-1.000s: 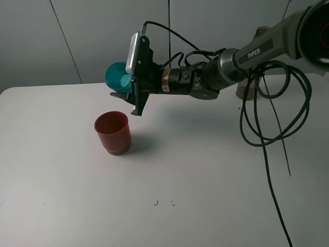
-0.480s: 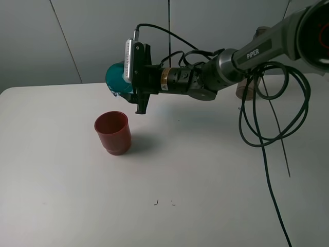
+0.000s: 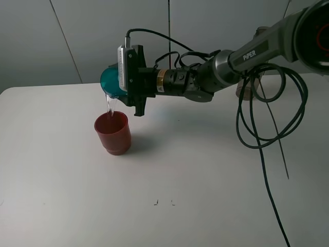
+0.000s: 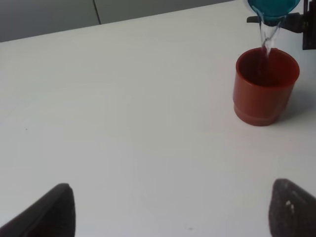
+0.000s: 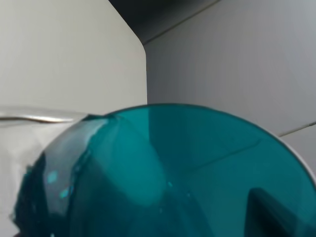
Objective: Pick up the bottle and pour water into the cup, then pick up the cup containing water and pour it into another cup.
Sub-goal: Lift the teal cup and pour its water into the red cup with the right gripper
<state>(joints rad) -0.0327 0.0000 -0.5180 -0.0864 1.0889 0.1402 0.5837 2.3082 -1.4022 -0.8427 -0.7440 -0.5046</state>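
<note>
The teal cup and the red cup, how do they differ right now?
The teal cup is translucent; the red cup is opaque. The teal cup is tipped sideways in the air, the red cup stands upright on the table. Water leaves the teal cup and enters the red cup. Both are open cups.

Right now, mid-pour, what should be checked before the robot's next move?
1. Right end effector gripping teal cup: ok.
2. Stream landing inside red cup: ok.
3. Red cup upright on table: ok.
4. Teal cup emptied: cannot tell.
5. Left end effector open and away from both cups: ok.
</note>
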